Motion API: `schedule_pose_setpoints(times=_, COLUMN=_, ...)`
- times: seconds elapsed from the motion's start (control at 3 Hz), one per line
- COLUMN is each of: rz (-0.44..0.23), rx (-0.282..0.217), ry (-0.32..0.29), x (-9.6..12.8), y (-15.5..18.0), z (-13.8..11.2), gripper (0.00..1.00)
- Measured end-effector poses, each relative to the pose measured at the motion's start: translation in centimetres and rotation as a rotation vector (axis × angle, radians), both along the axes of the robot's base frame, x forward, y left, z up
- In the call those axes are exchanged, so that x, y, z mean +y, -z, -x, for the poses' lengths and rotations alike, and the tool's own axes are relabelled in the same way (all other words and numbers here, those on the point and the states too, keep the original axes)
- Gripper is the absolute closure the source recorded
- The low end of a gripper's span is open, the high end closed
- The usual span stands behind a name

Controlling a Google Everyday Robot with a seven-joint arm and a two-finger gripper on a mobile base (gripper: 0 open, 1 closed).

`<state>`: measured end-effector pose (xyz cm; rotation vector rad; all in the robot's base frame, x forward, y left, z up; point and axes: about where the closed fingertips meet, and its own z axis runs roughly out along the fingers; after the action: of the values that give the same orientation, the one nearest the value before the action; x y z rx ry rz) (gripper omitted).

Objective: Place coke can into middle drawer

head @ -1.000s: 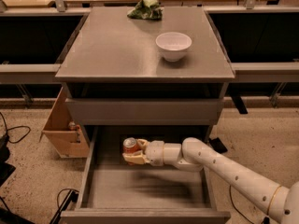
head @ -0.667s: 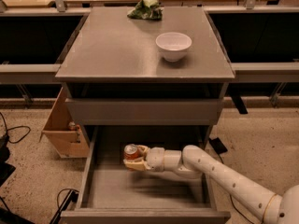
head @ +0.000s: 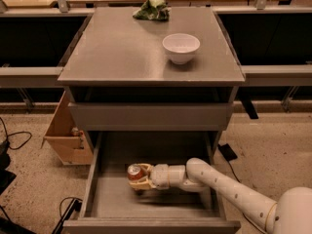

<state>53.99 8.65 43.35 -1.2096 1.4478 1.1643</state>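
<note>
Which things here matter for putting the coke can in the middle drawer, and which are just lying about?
For the job: coke can, held by the gripper inside the open middle drawer.
Lying about: white bowl and crumpled green bag on the cabinet top; cardboard box beside it.

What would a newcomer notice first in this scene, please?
The white arm reaches from the lower right into the open middle drawer, its claw gripping the red coke can low inside it. Next comes the white bowl on the cabinet top, with a crumpled green item at the far edge.
</note>
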Motion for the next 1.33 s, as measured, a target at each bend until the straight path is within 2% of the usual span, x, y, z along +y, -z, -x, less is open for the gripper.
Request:
schedule_pose_setpoints(times=0.33, rz=0.003, rx=0.000, ry=-0.004, x=0.05, y=0.20, z=0.10, gripper=0.84)
schedule_pose_setpoints(times=0.67, rz=0.003, rx=0.000, ry=-0.004, x=0.05, y=0.20, z=0.10, gripper=0.60)
schedule_pose_setpoints(times=1.0, rz=0.003, rx=0.000, ry=-0.004, x=0.05, y=0.20, z=0.10, gripper=0.29)
schedule_pose_setpoints(times=1.33, rz=0.003, rx=0.000, ry=-0.004, x=0.05, y=0.20, z=0.10, gripper=0.06)
